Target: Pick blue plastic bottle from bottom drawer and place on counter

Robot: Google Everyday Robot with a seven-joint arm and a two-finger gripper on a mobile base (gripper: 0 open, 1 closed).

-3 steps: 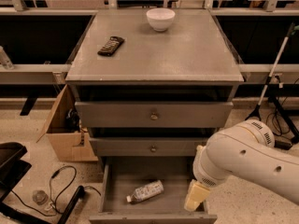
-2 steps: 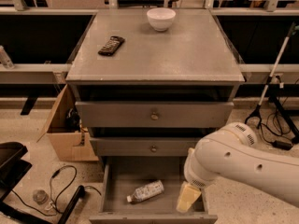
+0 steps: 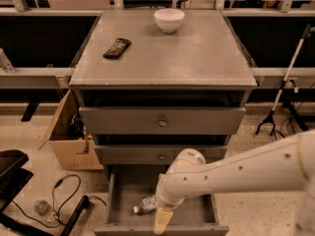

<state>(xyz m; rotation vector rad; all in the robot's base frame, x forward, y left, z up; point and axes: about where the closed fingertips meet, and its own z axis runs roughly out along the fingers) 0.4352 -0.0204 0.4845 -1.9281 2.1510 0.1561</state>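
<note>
Could roll the blue plastic bottle (image 3: 146,205) aside: lies on its side in the open bottom drawer (image 3: 112,202), just beside the gripper (image 3: 163,220) at the drawer's front lip. Could also snag that lip. Gripper is open; cannot tell whether touching the bottle. Farther up, well out of the way, is the white bowl (image 3: 169,19) on the counter (image 3: 197,53).

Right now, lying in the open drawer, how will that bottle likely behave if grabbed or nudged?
The blue plastic bottle lies on its side on the flat floor of the bottom drawer, so a nudge would probably roll it. Small and plastic, it is likely light and squashy. The gripper hangs beside it, near the drawer front.
</note>
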